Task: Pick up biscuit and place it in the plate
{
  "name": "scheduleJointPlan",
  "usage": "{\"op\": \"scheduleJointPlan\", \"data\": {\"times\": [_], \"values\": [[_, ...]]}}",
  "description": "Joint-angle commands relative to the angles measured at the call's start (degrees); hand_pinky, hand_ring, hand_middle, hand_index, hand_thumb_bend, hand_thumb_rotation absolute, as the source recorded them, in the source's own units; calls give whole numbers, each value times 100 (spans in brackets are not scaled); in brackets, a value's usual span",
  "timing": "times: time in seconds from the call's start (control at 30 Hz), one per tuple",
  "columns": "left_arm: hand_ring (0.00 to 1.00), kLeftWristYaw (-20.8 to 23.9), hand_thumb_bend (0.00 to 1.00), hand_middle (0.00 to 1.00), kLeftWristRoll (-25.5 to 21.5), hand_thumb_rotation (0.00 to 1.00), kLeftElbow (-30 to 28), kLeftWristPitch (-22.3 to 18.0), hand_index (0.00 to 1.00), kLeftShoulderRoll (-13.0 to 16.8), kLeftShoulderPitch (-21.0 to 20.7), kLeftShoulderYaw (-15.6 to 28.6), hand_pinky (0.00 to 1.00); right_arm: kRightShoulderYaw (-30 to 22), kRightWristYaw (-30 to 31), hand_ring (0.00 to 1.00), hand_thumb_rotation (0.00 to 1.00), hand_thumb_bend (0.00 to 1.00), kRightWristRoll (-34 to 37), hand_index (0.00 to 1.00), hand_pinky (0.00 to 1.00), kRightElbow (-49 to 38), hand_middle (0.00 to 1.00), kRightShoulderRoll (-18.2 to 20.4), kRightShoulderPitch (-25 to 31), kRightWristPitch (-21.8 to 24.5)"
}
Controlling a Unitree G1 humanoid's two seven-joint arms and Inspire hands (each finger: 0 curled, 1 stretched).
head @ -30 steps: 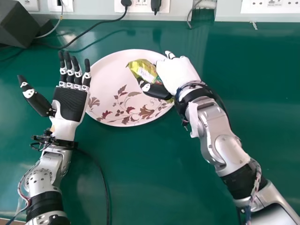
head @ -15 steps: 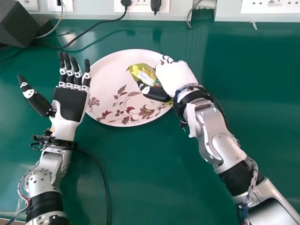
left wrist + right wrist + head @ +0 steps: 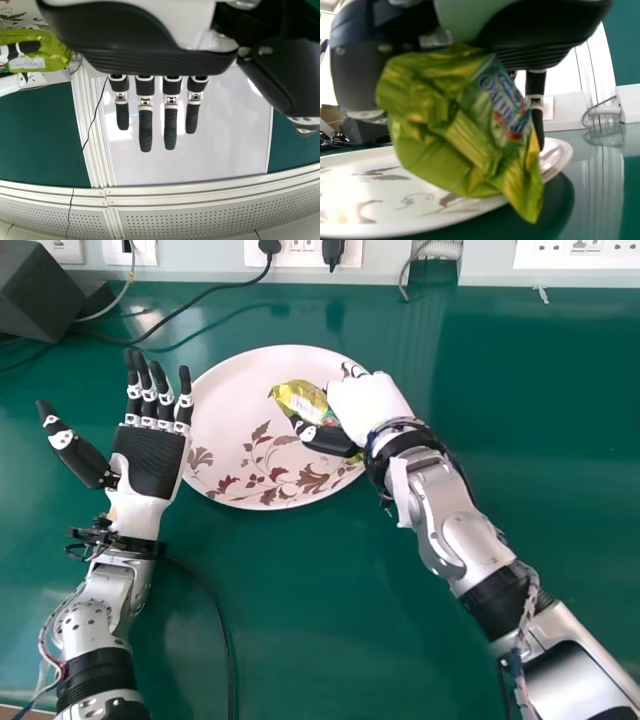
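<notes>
Pinched yellow-green foil biscuit packet between black-and-white right hand's thumb and part-closed fingers, over round white floral plate, opposite straight-fingered, empty left hand.

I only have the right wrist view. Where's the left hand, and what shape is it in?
Observer: Head view puts the left hand at the left edge of the plate, palm up, fingers straight and spread, nothing in it.

Operator: Copy. Where over the plate is the packet?

Observer: From above, the green packet shows right of the plate's middle, held by the right hand, which comes in from the plate's right side.

Operator: Any cable near the left forearm?

Observer: Yes, a black cable lies on the table just right of the forearm, running toward the head view's bottom edge.
</notes>
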Motion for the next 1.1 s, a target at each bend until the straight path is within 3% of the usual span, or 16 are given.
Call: {"op": "scheduleJointPlan", "data": {"times": [0.0,0.67,1.07], "values": [[71,-76,100,78,128,65,308,1,86,-111,335,2,85,77,-127,46,0,47,128,52,38,240,49,49,-80,-90],[69,-94,100,72,126,63,327,1,86,-114,332,-6,84,546,-874,46,0,47,480,52,38,1482,49,208,-428,-457],[72,-101,100,76,175,66,247,-1,87,-101,360,-43,86,719,-780,46,0,47,488,52,38,1502,49,196,-406,-420]]}}
